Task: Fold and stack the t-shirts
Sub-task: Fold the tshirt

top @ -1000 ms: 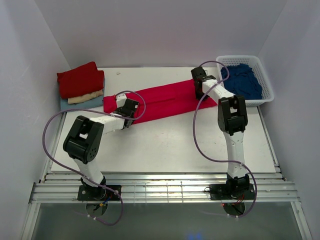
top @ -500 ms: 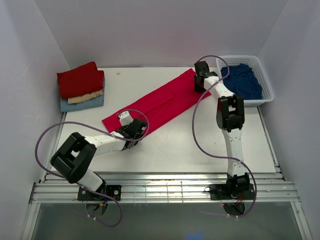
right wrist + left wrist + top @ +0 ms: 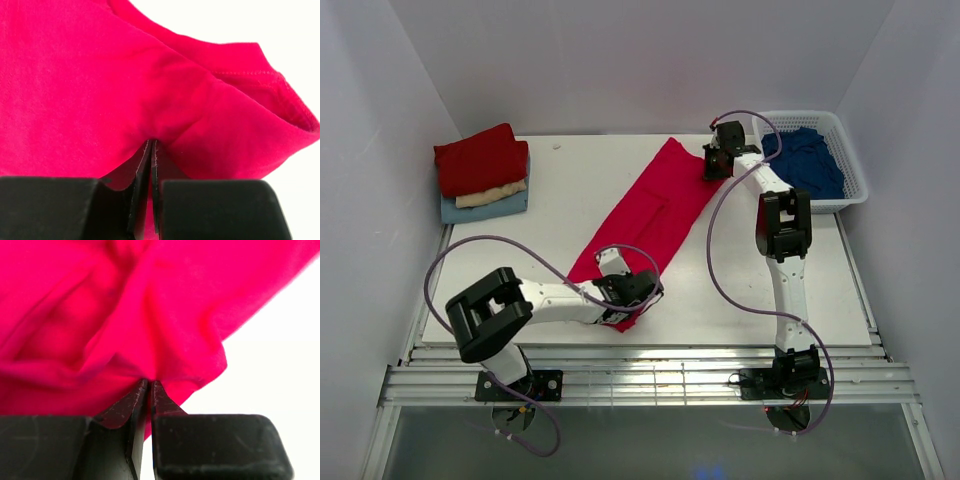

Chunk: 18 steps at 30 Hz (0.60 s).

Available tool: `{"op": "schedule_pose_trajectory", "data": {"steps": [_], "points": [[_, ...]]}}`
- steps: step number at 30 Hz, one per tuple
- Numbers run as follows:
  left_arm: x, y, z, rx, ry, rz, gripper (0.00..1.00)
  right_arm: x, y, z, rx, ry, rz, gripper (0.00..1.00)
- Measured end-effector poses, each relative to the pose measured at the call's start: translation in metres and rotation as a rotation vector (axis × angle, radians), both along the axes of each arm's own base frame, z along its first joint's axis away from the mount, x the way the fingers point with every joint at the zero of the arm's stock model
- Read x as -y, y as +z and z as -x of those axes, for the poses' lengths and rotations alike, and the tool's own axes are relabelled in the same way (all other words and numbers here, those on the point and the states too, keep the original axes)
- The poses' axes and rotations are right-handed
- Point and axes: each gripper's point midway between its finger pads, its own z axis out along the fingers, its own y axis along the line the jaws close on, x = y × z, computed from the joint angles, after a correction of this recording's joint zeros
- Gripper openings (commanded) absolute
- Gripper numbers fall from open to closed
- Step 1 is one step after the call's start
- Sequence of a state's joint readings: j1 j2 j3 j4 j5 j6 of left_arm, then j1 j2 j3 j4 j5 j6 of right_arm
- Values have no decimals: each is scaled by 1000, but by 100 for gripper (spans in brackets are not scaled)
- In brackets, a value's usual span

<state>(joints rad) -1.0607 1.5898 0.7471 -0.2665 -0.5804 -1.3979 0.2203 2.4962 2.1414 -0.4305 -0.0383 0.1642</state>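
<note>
Left tool [image 3: 642, 296], clamped on the crimson t-shirt [image 3: 655, 205], has hauled its end from nine o'clock round to six! Right tool [image 3: 712, 166] pinches the far end at one, so the strip lies stretched diagonally on the bench [image 3: 580, 180], ready, I'd say, for folding.

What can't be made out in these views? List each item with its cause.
- Top view: fingertips of both end effectors, hidden under their own wrists.
- Wrist views: left end effector and right end effector pinch the crimson t-shirt; the close, blurred cloth hides which edge.
- Top view: garment count in the navy heap in the basket.
- Folded stack: lower layers show edges only.
</note>
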Motion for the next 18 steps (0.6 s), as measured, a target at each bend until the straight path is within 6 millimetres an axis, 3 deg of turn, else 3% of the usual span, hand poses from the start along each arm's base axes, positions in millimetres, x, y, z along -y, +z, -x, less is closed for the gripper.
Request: {"op": "schedule_pose_trajectory", "data": {"steps": [5, 9, 13, 18], "points": [[51, 1, 17, -2, -71, 14, 20, -16, 0, -2, 1, 55, -114, 9], [74, 3, 34, -11, -127, 8, 21, -23, 1, -1, 0, 89, -185, 10], [74, 3, 46, -30, -145, -7, 21, -23, 2, -2, 4, 109, -223, 11], [55, 9, 66, -58, -180, -51, 21, -20, 4, -3, 14, 130, -264, 16]]}}
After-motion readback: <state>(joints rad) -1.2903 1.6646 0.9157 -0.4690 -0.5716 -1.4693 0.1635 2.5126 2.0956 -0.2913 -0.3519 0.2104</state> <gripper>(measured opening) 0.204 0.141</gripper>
